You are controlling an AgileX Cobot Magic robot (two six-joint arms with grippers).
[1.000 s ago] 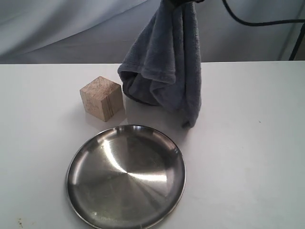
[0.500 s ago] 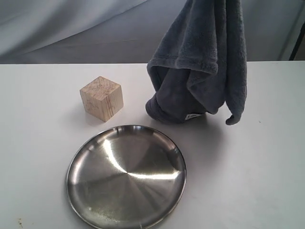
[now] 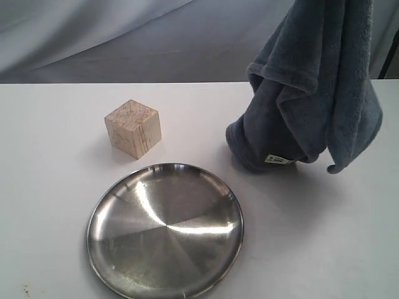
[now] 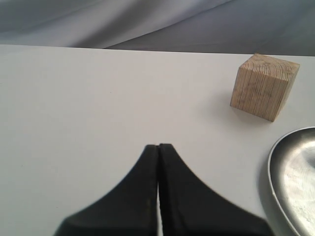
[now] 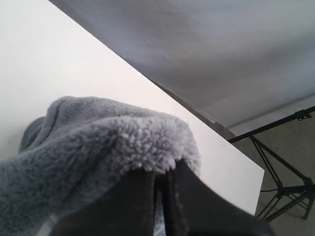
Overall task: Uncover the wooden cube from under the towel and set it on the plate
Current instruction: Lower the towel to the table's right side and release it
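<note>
**Towel Raised, Cube Exposed**

The towel (image 3: 312, 93) is held clamped in the right gripper (image 5: 161, 184), hung to the right of the plate (image 3: 165, 230); it should be dropped well clear. The cube (image 3: 133, 128) is seen bare just behind the plate. The left gripper (image 4: 158, 150) is closed on nothing.

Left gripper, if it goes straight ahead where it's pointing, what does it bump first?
Likely just the bare white table. The shut black left gripper aims past the pale wooden cube and shiny round steel plate, both off to one side. Depth is hard to judge.
</note>
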